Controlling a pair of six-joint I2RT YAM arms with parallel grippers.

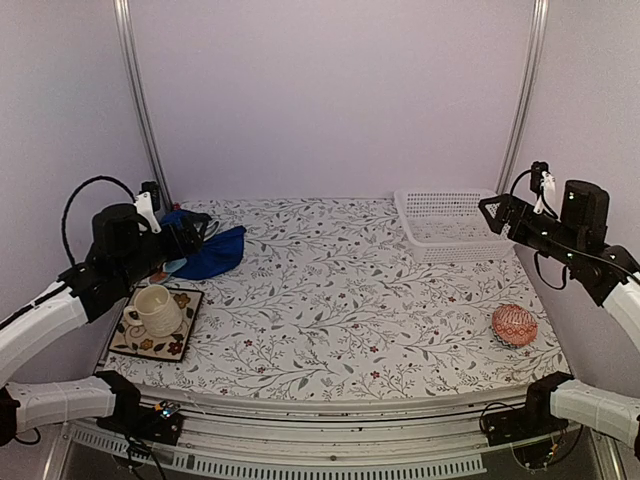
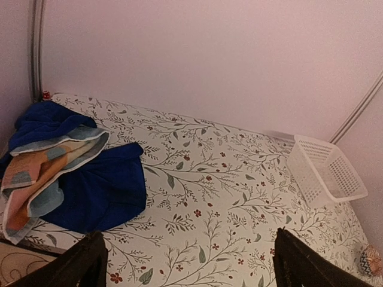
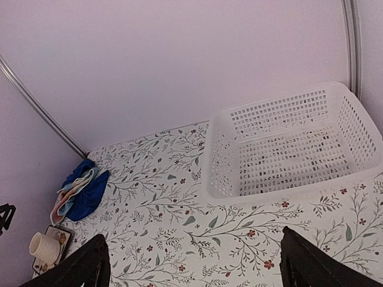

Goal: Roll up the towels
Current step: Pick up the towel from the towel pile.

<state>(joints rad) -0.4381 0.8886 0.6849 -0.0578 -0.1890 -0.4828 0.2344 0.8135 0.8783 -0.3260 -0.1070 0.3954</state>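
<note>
Hovering with its jaws spread wide and gripping nothing, the left tool (image 2: 190,263) hung over the floral tabletop (image 1: 350,300) close to the far-left corner. There the smaller light-blue towel (image 2: 48,161), marked in white and orange, lay crumpled on top of the royal-blue towel (image 2: 102,191), neither one rolled. The right tool (image 3: 194,266), likewise wide open and empty, was raised on the opposite side near the white plastic basket (image 3: 218,161) at the far right. A cream cup (image 1: 155,308) stood on a patterned tile (image 1: 182,345) by the left edge. A pink-red patterned ball (image 1: 514,325) sat near the right edge.
</note>
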